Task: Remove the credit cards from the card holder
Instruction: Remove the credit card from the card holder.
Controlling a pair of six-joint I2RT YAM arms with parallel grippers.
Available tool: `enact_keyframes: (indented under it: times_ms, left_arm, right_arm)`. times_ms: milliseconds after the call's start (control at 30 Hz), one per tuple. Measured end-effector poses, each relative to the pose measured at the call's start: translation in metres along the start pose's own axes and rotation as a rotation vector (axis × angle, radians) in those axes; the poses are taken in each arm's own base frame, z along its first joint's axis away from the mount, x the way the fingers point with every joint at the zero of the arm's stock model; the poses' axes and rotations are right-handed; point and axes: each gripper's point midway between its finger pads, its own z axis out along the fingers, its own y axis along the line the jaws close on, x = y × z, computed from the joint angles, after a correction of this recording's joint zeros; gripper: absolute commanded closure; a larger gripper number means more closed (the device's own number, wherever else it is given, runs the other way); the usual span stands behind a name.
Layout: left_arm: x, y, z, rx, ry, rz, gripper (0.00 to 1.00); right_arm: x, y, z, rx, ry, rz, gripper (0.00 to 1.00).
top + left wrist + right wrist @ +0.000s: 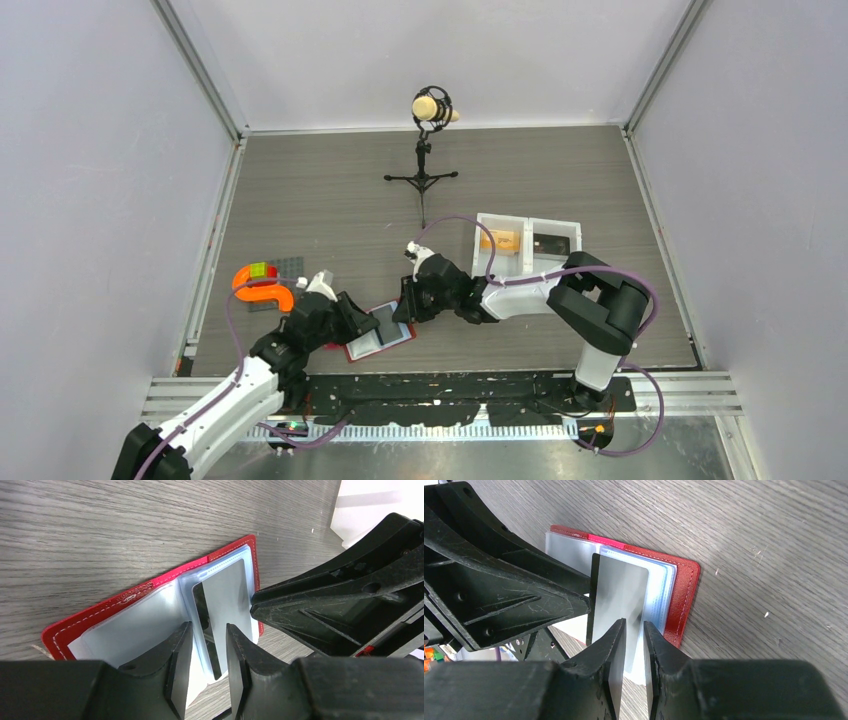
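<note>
L arm runs from the near-left corner up and to the right, white forearm slanted, wrist low over the left leaf of the card holder (pixel 372 343). R arm rises from its base at near right, folds sharply at the elbow, and its forearm reaches left across the table (pixel 330 190), with the wrist tipped down at the holder's right side. The 2 grippers face each other, tips close together over the holder.

Holder lies open and flat on the table just in front of the arm bases, red cover down, pale sleeves up. A grey credit card (pixel 620 591) w/ a dark stripe along one long edge is tucked inside one of the right-hand sleeves.

L gripper (pixel 210 655): fingers a little apart, with the card's striped edge and sleeve plastic showing in the gap. Can't tell if they press on anything.

R gripper (pixel 634 640): fingers nearly together, a narrow slit between them, straddling the card's near edge. Can't tell if they actually clamp it.

Farther back on the right is a white 2-compartment tray (pixel 526 218) w/ an orange block (pixel 500 240) in its left half. A mic on a tripod (pixel 432 106) stands at the back, centre
</note>
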Motion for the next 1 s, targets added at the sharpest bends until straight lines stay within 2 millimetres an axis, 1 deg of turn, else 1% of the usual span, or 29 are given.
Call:
enact_keyframes:
  times_ms: [267,367,433,533,667,900,1000]
  left_arm:
    - [0.0025,-0.0019,0.001,0.018,0.007,-0.023,0.7]
    - [0.0028,-0.002,0.0011,0.019,0.008,-0.026,0.74]
    - [0.0032,-0.0016,0.0013,0.018,0.009,-0.029,0.76]
    - [0.004,-0.0006,0.0017,0.013,0.012,-0.038,0.84]
    - [0.0046,-0.0016,0.0018,0.014,0.016,-0.055,1.0]
    - [0.0012,-0.0039,0.0004,0.024,0.004,-0.083,1.0]
    - [0.0005,-0.0012,-0.0002,0.015,0.005,-0.092,1.0]
  right_arm:
    - [0.0,0.0,-0.0001,-0.001,0.001,0.001,0.73]
    - [-0.0001,0.0,-0.0001,-0.002,0.001,0.001,0.74]
    - [0.0001,0.0,-0.0002,-0.002,0.001,0.003,0.74]
    - [0.0,-0.0003,-0.0002,-0.001,0.001,0.006,0.74]
    - [0.0003,-0.0005,-0.0002,0.0,0.001,0.008,0.74]
    - [0.0005,-0.002,-0.0004,0.0,-0.004,0.021,0.74]
    - [-0.0002,-0.003,-0.0005,0.001,-0.007,0.027,0.75]
